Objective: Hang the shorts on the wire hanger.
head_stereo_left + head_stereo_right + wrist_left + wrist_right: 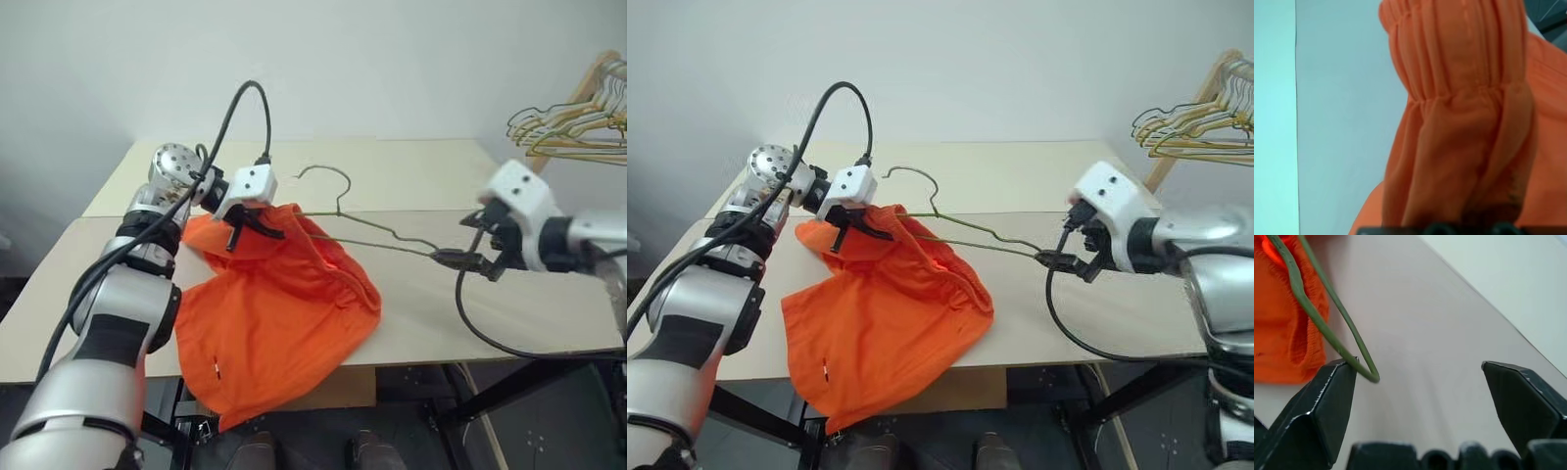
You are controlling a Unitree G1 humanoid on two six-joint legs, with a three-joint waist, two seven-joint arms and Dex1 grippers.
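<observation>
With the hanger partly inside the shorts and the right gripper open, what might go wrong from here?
The right gripper is open, and the wire hanger tip only rests against one finger, so it may drop or slip back out. The left gripper pinches just the waistband of the shorts, which overhang the table edge and could slide off.

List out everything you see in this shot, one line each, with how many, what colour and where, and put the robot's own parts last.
shorts: one, bright orange, bunched on the table's near side, part hanging over the front edge, waistband lifted by the left gripper.
wire hanger: one, dull grey-green, one end inside the shorts, its far corner by the right gripper, hook toward the wall.
table: one, pale beige top, under everything.
hanger bunch: several, yellowish and pale wire with a wooden rack, at the far right by the wall.
left gripper: one, black fingers shut on the shorts' waistband.
right gripper: one, black fingers open, the hanger's corner against one finger.
</observation>
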